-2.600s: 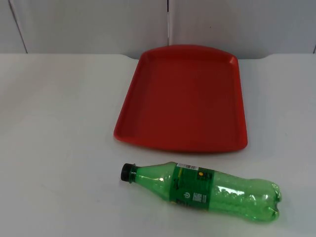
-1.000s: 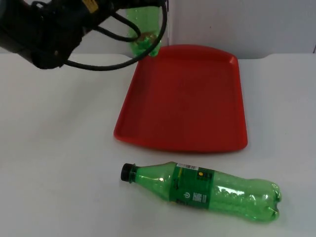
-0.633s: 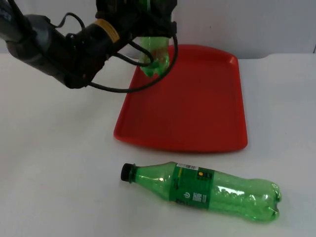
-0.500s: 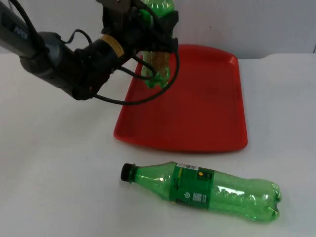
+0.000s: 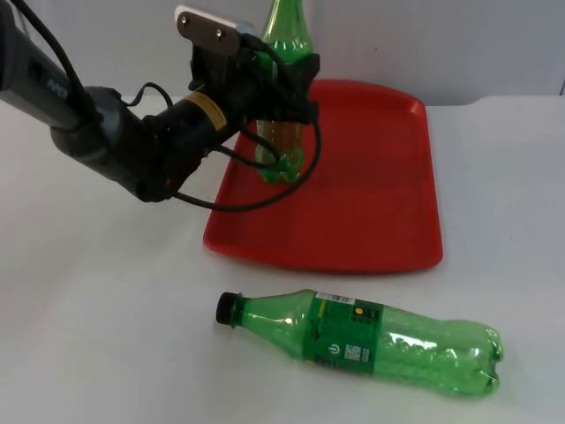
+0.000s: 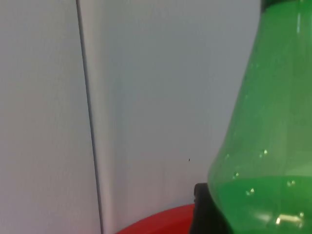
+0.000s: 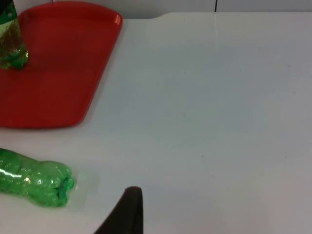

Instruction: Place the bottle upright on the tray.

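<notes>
**Two bottles, one tray, one on it**

White table (image 5: 97, 291) carries one red rectangular plastic tray (image 5: 371, 177). Two green clear plastic bottles: one upright bottle (image 5: 282, 97) on the tray's far-left part, clenched by the left gripper (image 5: 281, 88) fingers; one lying bottle (image 5: 371, 340) on the table near the tray's front edge. Right gripper (image 7: 127, 209) waits above the table; its fingers' state can't be told.

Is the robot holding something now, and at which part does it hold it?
The left gripper holds an upright green bottle around its middle, base on or just above the red tray. The right arm waits, holding nothing.
</notes>
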Motion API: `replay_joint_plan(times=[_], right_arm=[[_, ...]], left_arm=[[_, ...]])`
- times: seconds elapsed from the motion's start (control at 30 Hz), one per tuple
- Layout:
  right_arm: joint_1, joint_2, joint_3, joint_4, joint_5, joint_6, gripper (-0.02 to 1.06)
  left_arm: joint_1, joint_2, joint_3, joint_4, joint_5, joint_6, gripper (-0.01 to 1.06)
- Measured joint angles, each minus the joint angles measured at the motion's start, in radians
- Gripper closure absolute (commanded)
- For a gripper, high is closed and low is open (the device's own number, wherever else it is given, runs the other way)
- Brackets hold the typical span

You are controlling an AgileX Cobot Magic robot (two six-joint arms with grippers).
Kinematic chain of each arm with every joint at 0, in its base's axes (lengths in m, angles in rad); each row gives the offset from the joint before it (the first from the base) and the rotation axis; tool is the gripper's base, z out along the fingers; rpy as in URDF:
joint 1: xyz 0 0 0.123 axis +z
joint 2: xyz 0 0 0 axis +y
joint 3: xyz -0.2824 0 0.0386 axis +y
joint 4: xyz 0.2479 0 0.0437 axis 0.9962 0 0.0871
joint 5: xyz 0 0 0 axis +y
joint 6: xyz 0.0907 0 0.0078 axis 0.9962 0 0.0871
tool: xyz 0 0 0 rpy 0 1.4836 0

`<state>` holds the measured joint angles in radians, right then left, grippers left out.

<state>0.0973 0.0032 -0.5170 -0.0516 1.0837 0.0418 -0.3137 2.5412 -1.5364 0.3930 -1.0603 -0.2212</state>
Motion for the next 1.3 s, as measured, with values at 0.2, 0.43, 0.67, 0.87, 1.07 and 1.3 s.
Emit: replay_joint_plan(times=[0.2,0.43,0.67,0.87,1.07,1.3], right_arm=[[0.000,0.000,0.000,0.000,0.000,0.000,-0.01],[0.000,0.000,0.000,0.000,0.000,0.000,-0.01],[0.000,0.000,0.000,0.000,0.000,0.000,-0.01],[0.000,0.000,0.000,0.000,0.000,0.000,-0.01],[0.000,0.000,0.000,0.000,0.000,0.000,-0.01],[0.000,0.000,0.000,0.000,0.000,0.000,-0.01]], left_arm=[[0.000,0.000,-0.002,0.022,0.000,0.005,1.03],[0.000,0.000,-0.002,0.044,-0.002,0.005,0.60],[0.000,0.003,-0.002,0.052,0.005,0.005,0.11],[0.000,0.003,-0.002,0.052,0.007,0.005,0.08],[0.000,0.003,-0.002,0.052,0.007,0.005,0.08],[0.000,0.003,-0.002,0.052,0.007,-0.010,0.08]])
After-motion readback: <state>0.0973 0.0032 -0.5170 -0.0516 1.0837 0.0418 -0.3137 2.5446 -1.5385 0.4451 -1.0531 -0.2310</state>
